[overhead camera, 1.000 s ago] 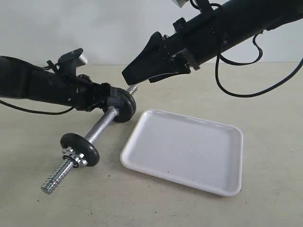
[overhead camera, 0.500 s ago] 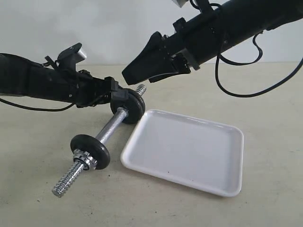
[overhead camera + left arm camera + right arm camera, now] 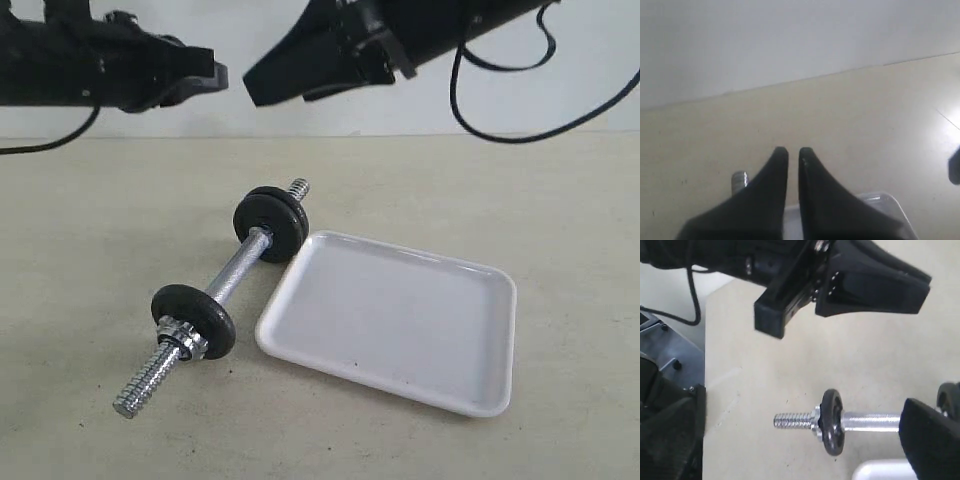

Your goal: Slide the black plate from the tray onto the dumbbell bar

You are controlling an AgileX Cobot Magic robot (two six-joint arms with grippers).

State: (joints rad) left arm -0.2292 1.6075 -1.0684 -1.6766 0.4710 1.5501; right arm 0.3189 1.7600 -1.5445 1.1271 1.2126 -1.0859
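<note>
Since the earlier frames the left end effector has let go of the disc it was steadying and lifted well clear of the desk, and the right end effector has risen with it. The left one is now clenched on nothing, its fingers all but touching. The right one is released wide and also empty. The black plate is no longer a tray matter. It sits threaded on the far end of the dumbbell bar, just beside the far left corner of the tray, which holds nothing; whether it touches the rim I cannot tell. Another black disc rides the near end, backed by a silver collar nut. The task looks essentially done. As for handling, the plate is probably dense and heavy for its size and quite rigid. It is best pinched across its thickness at the raised rim, leaving the hole free. The chrome shaft is smooth, so the bar may roll, and the plate could slide back off the short threaded stub, where no nut is visible outside it.
</note>
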